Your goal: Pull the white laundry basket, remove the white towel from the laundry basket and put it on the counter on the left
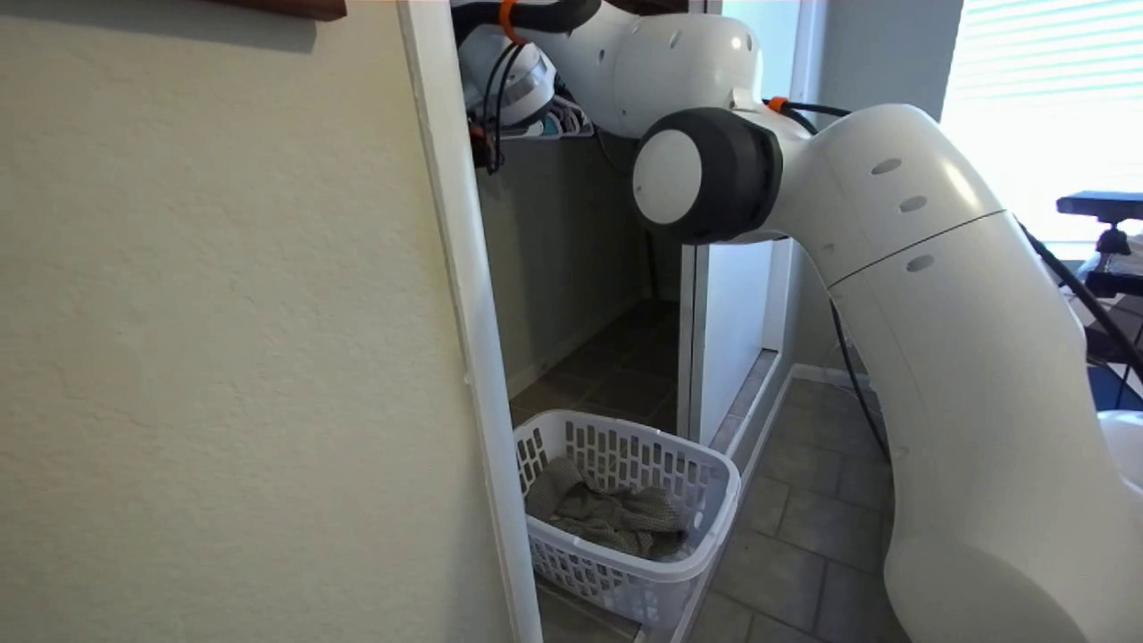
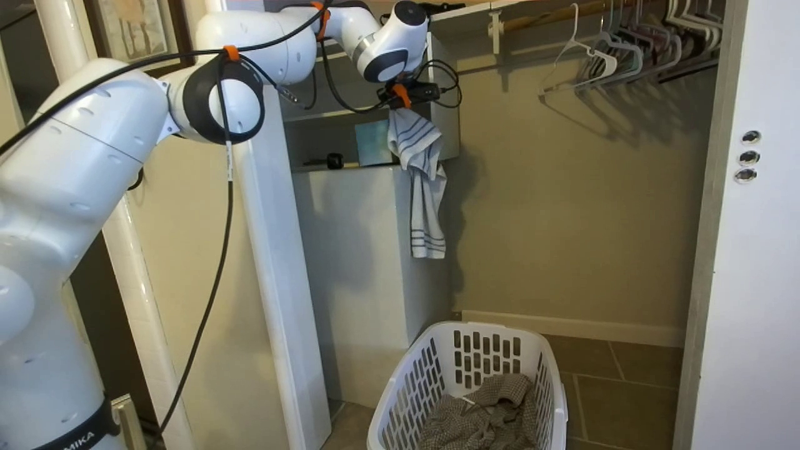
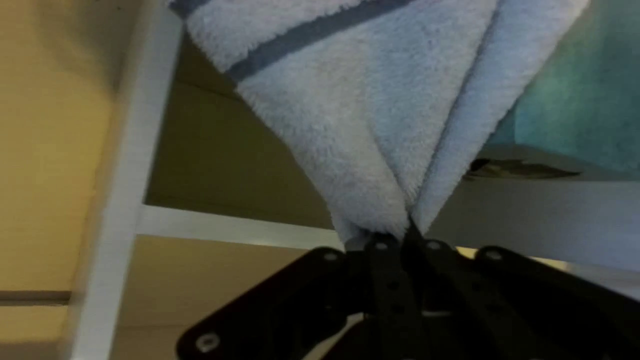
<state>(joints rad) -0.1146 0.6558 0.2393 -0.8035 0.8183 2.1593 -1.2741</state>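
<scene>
A: Gripper status?

B: Black two-finger gripper (image 3: 395, 242) is clenched on the off-white striped terry towel (image 3: 350, 105). Wrist view: cloth bunches tight at the fingertips, fans out from there. Stripes are blue-grey.

A: Where's the towel in the scene?

B: In an exterior view it hangs straight down from the gripper, at the corner of the white box-shaped counter (image 2: 350, 250). Lower end sits well below countertop level.

A: Touching the counter?

B: Can't tell from these angles.

A: On the countertop?

B: Light-blue flat panel (image 2: 373, 144), upright, beside the towel's upper part in that view. Small black object (image 2: 335, 161) near it, too small to identify.

A: Basket?

B: White plastic lattice-sided basket (image 1: 665, 600), upright on the floor, below the gripper and well apart from it. Shows in both exterior views. Crumpled grey-brown textured cloth (image 2: 478, 419) lies inside. White door post (image 1: 479, 357) covers part of the basket in an exterior view.

A: Rest?

B: White jointed robot arm (image 2: 94, 150) reaches past the post toward the counter. Plastic hangers (image 2: 606, 64) hang on a wooden rod (image 2: 537, 21).
</scene>
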